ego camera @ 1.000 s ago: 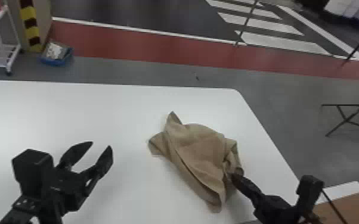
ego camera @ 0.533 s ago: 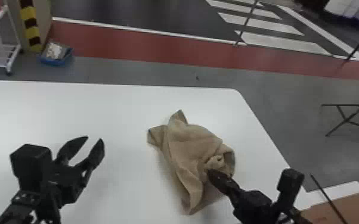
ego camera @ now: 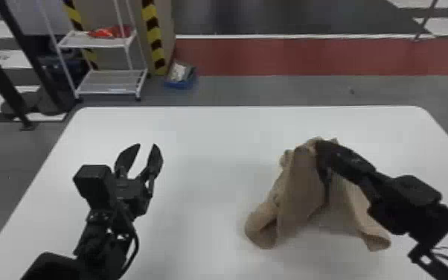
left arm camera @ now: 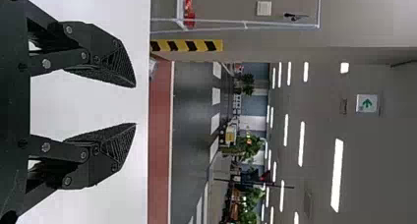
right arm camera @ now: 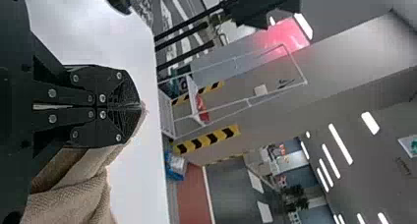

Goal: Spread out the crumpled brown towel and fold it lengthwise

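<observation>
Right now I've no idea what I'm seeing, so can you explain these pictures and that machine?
It's a two-armed robot. The head view looks down at a white table; each wrist view comes from that wrist's own camera, turned sideways. The right end effector is shut on a crumpled brown towel, which hangs in folds; its lower edges touch the table. The left end effector is open and empty, over the table.
</observation>
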### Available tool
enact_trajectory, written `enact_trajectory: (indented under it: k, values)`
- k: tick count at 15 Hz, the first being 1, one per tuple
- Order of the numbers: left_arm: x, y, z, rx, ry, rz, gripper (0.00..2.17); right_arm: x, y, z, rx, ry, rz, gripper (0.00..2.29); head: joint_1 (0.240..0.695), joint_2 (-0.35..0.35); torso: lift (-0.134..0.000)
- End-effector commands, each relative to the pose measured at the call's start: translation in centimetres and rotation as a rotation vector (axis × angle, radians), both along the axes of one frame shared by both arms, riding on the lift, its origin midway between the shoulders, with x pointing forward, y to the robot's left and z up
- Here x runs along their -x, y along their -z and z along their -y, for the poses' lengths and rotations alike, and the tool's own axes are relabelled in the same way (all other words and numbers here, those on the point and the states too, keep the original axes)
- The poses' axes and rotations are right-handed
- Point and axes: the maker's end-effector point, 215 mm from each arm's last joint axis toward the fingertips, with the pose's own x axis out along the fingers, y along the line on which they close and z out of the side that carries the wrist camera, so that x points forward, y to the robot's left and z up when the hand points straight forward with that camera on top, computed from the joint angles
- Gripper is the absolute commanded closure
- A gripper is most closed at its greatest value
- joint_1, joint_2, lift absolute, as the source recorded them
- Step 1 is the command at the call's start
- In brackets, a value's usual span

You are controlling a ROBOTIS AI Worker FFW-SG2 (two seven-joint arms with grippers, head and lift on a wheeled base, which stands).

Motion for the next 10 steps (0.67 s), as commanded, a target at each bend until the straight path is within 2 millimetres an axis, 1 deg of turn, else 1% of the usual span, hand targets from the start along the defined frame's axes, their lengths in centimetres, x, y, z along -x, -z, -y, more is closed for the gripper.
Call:
enact_trajectory:
  k: [1, 3, 4, 5, 6, 7, 8, 9, 10]
  values:
    - [0.4, 0.6, -0.7, -0.007, -0.012, -0.009, 0.71, 0.2, -5.4, -2.1, -0.058, -0.065, 0.074, 1.66, 0.695, 0.078, -0.124]
    - [0.8, 0.3, -1.3, -0.014, -0.015, 0.002, 0.71, 0.7, -10.1, -0.5, -0.178, -0.092, 0.159, 1.66, 0.695, 0.110, -0.124]
    - [1.0, 0.4, -2.2, -0.022, -0.027, -0.002, 0.71, 1.2, -12.2, 0.6, -0.240, -0.108, 0.196, 1.66, 0.695, 0.120, -0.124]
    - [1.1, 0.4, -2.2, -0.026, -0.024, -0.002, 0.71, 1.5, -13.5, 1.8, -0.274, -0.105, 0.228, 1.66, 0.695, 0.119, -0.124]
    - [1.1, 0.4, -2.3, -0.029, -0.024, -0.002, 0.71, 1.1, -14.0, 3.2, -0.279, -0.072, 0.254, 1.66, 0.695, 0.116, -0.124]
    - [1.1, 0.5, -2.3, -0.029, -0.024, -0.003, 0.71, 0.3, -13.3, 5.0, -0.279, -0.025, 0.253, 1.66, 0.695, 0.111, -0.124]
    - [1.1, 0.4, -1.8, -0.027, -0.015, -0.001, 0.71, -0.7, -12.1, 6.8, -0.270, 0.031, 0.246, 1.66, 0.695, 0.101, -0.124]
    - [1.1, 0.5, -1.5, -0.027, -0.005, -0.002, 0.71, -1.7, -10.8, 8.1, -0.276, 0.067, 0.231, 1.66, 0.695, 0.069, -0.124]
    - [1.0, 0.5, -1.1, -0.030, 0.002, -0.002, 0.71, -2.3, -10.3, 8.8, -0.269, 0.083, 0.223, 1.66, 0.695, 0.051, -0.124]
